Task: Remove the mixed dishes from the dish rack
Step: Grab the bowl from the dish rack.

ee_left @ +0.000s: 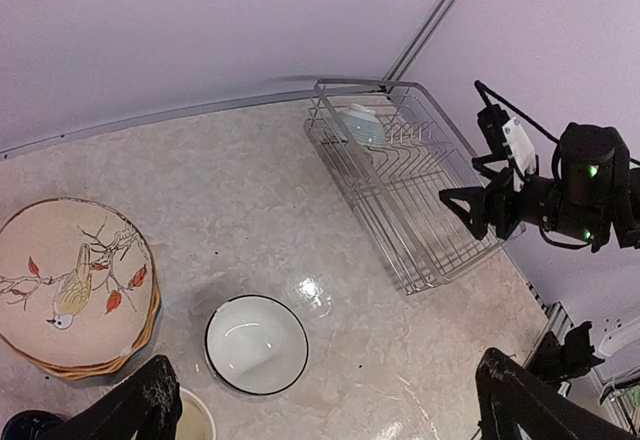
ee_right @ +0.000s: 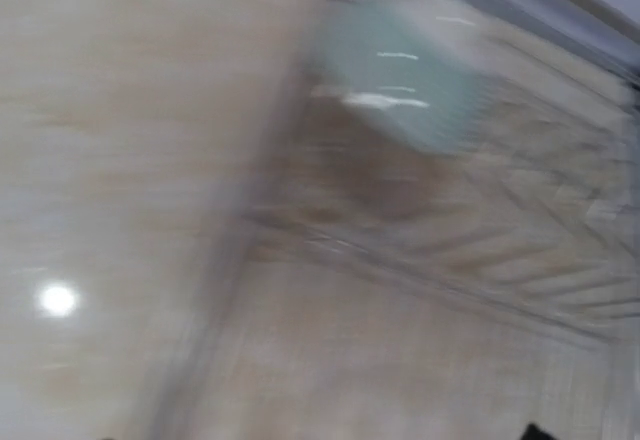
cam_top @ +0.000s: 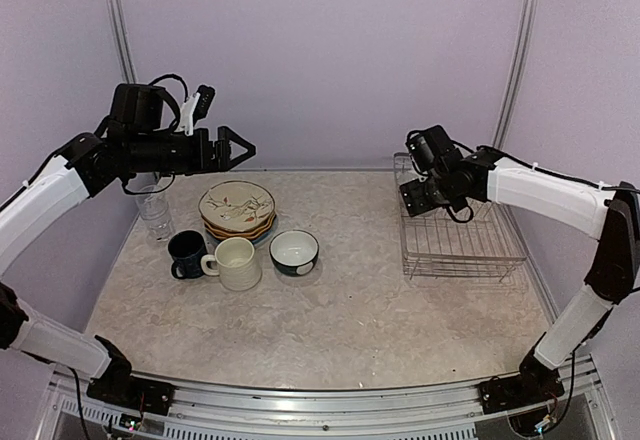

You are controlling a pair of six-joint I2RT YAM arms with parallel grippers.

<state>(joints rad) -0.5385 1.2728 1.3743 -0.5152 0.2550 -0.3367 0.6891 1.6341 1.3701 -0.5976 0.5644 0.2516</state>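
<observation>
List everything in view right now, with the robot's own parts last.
glass: one, clear, far left of table
plates: one stack, number unclear, top one cream with a bird, right of glass
blue mug: one, dark blue, in front of plates
cream mug: one, cream, right of blue mug
bowl: one, dark outside and white inside, right of cream mug
rack: one, silver wire, table's right
teal dish: one, pale teal, rack's far end, type unclear
left fingers: black, open, raised over plates
right fingers: black, apart, over rack
</observation>
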